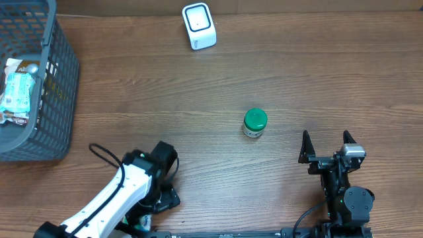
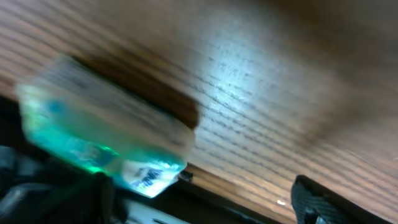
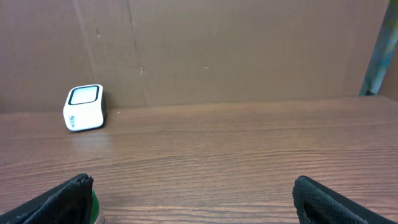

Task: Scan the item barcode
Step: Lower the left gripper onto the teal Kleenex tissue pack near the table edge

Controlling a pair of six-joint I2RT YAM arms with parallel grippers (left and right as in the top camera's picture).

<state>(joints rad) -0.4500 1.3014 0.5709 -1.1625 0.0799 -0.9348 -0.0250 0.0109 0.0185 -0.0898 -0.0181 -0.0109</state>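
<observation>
A blurred clear packet with green and blue print [image 2: 106, 140] lies at the table's front edge in the left wrist view. My left gripper [image 2: 186, 202] is over it with jaws wide apart; the packet sits by the left finger, and bare wood separates it from the right finger [image 2: 317, 202]. From overhead, the left arm [image 1: 125, 192] hides most of this, leaving only a printed corner of the packet. The white barcode scanner [image 1: 199, 26] stands at the far edge. My right gripper [image 1: 327, 151] rests open and empty at the front right.
A small jar with a green lid [image 1: 254, 123] stands mid-table, left of the right gripper's left finger [image 3: 74, 199]. A grey mesh basket [image 1: 56, 99] holding packets fills the far left corner. A cardboard wall [image 3: 249, 50] backs the table.
</observation>
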